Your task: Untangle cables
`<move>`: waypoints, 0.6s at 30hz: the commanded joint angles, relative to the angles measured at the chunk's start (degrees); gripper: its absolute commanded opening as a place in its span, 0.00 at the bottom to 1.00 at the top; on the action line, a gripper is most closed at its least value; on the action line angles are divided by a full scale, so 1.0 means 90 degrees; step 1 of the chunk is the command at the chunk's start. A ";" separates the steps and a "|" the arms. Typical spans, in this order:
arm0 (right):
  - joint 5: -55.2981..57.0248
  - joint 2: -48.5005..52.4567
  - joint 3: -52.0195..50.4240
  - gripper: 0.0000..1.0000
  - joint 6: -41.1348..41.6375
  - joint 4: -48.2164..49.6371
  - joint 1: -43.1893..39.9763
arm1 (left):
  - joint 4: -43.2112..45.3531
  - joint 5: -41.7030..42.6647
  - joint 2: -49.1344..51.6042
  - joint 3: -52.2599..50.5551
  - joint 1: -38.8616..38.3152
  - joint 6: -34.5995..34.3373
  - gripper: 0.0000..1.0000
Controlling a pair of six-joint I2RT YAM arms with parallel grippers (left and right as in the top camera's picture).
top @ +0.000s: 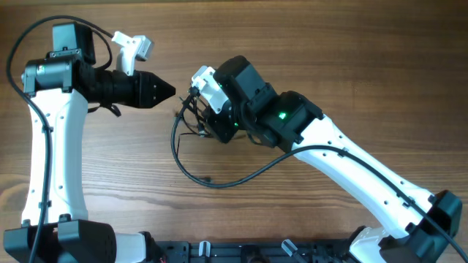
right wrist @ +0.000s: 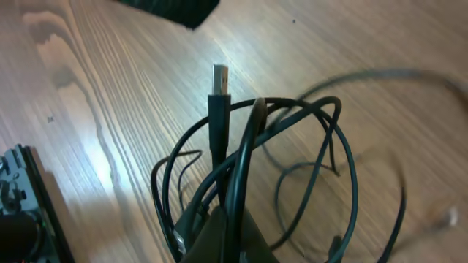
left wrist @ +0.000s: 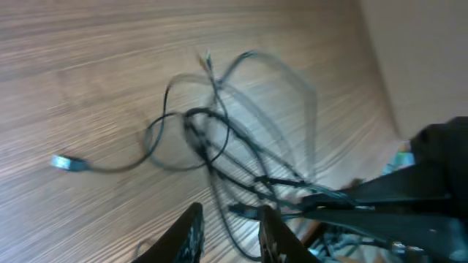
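Observation:
A tangle of thin dark cables [top: 191, 120] hangs bunched at my right gripper [top: 199, 115]. In the right wrist view the gripper [right wrist: 230, 223] is shut on several strands of the cables [right wrist: 322, 124], and a USB plug [right wrist: 219, 77] sticks up above it. My left gripper [top: 170, 92] sits just left of the tangle. In the left wrist view its fingers [left wrist: 232, 213] are open, and the looped cables [left wrist: 219, 139] lie ahead, with a strand running between the tips. A blue connector [left wrist: 69, 162] lies at one cable end.
The wooden table [top: 329, 44] surrounds the cables. The right arm's black body [left wrist: 409, 197] fills the right side of the left wrist view. A white camera mount [top: 131, 50] sits above the left gripper. Dark fixtures [top: 241, 252] line the front edge.

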 commanded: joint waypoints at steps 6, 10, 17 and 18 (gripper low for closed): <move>0.0804 -0.0350 0.0095 0.04 0.0260 0.0461 0.0024 | 0.0044 0.1666 -0.0029 0.0010 -0.0034 -0.0027 0.31; 0.0920 -0.0743 0.0095 0.04 0.0680 0.1146 0.0024 | 0.0070 0.1741 -0.0029 0.0007 -0.0034 -0.0029 0.30; 0.2125 -0.1530 0.0095 0.04 0.1710 0.1583 0.0024 | 0.0393 0.2013 -0.0029 0.0007 -0.0034 -0.0032 0.62; 0.2079 -0.1574 0.0095 0.04 0.1710 0.1630 0.0027 | 0.0464 0.2103 -0.0029 0.0007 -0.0034 -0.0032 0.63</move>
